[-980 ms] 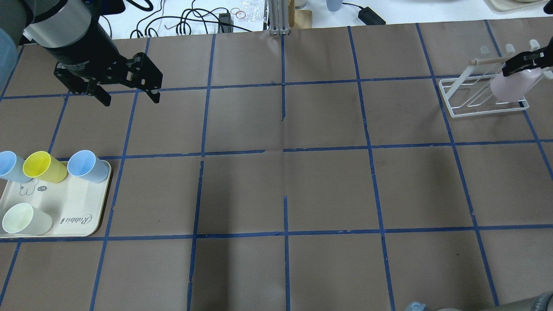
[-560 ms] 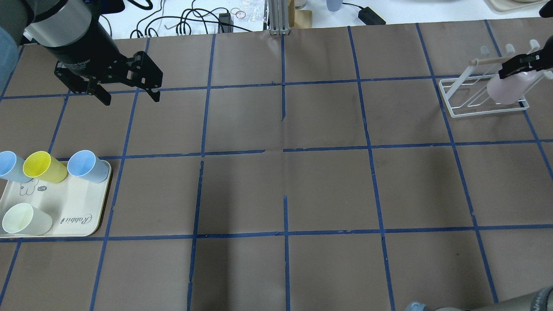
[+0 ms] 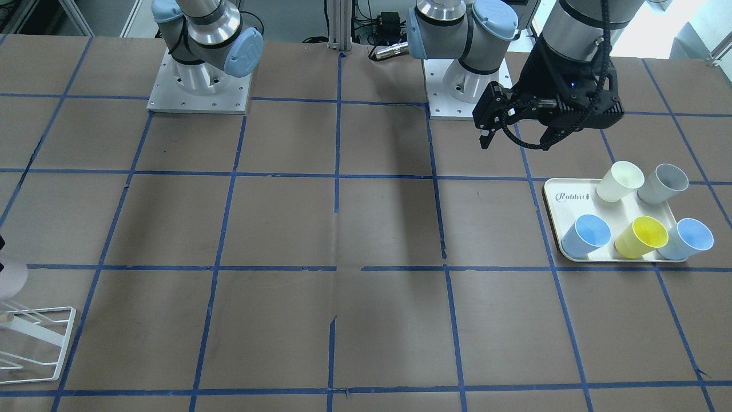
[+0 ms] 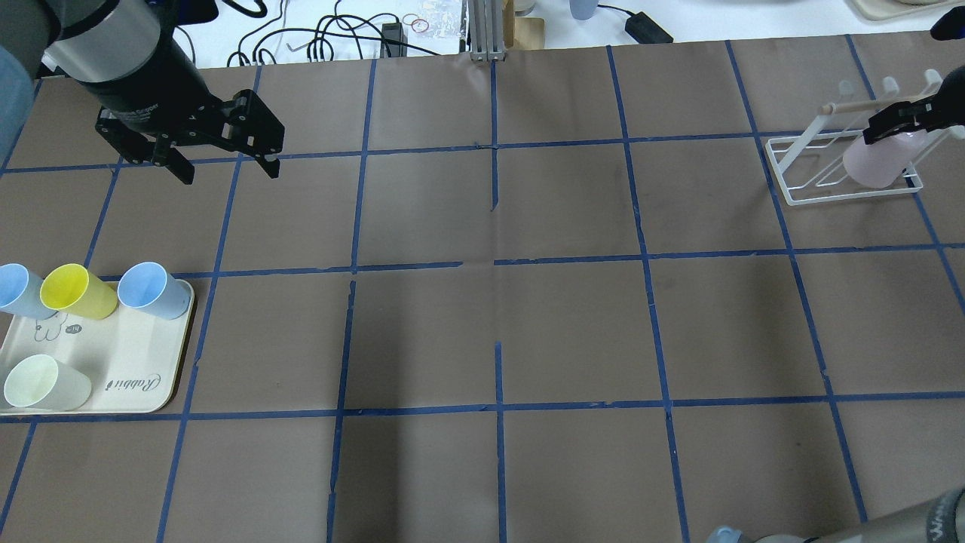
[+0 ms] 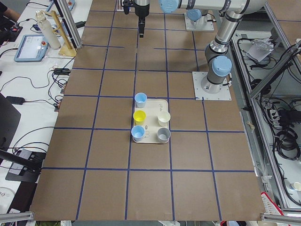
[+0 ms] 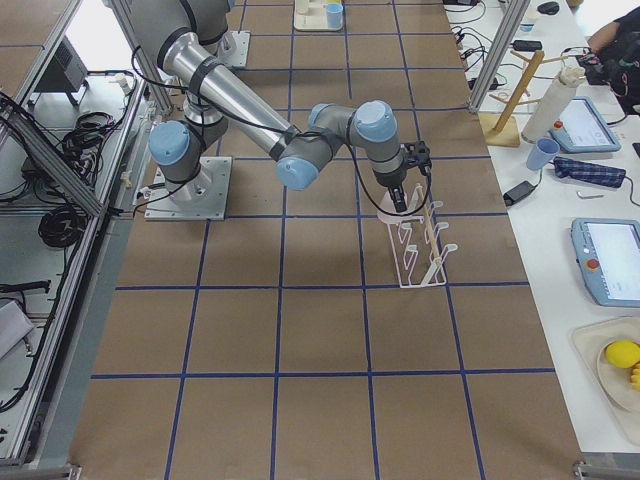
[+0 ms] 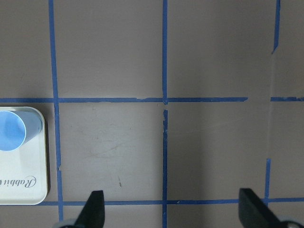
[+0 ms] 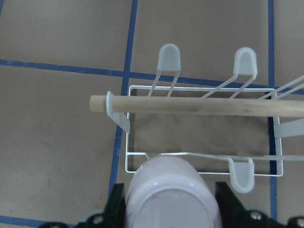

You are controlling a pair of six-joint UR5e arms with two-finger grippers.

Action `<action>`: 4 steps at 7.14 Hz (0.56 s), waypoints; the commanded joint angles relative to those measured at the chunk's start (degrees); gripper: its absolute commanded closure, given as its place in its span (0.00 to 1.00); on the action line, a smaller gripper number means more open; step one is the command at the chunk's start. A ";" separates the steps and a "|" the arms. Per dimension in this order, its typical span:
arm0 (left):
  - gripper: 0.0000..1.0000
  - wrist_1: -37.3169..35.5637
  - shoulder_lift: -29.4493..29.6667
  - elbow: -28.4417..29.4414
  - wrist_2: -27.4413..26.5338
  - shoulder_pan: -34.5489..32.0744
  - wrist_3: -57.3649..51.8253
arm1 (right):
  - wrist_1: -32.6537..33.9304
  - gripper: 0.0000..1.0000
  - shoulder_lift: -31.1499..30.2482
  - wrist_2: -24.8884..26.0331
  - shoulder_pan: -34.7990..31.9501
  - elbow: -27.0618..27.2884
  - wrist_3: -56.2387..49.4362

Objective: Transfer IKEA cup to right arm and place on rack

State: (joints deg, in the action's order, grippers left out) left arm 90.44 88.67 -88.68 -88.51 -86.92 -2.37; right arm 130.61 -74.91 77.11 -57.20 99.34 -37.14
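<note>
Pink IKEA cup [image 4: 874,164] slid further over rack [image 8: 199,106], right pincer [image 8: 172,209] still gripping

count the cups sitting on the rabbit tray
5. On the tray: a cream cup and a grey cup in the row nearer the robot; a blue cup, a yellow cup and a second blue cup in the far row. None looks hidden.
</note>
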 commanded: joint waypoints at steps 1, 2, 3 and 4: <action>0.00 0.00 -0.07 -0.09 0.00 0.00 0.00 | 0.00 0.97 0.81 0.06 -0.10 -0.03 0.66; 0.00 -0.09 -0.07 -0.18 0.00 0.00 0.00 | 0.08 0.97 1.34 -0.03 -0.10 0.06 0.75; 0.00 -0.09 -0.07 -0.18 0.09 0.00 0.00 | 0.08 0.97 1.52 0.06 -0.10 0.06 0.75; 0.00 -0.09 -0.07 -0.35 0.00 0.00 0.00 | 0.08 0.96 1.95 0.06 -0.10 0.06 0.84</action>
State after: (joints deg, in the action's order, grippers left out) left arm 90.36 88.60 -88.89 -88.47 -86.92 -2.37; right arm 130.68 -73.44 77.14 -57.30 99.39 -36.39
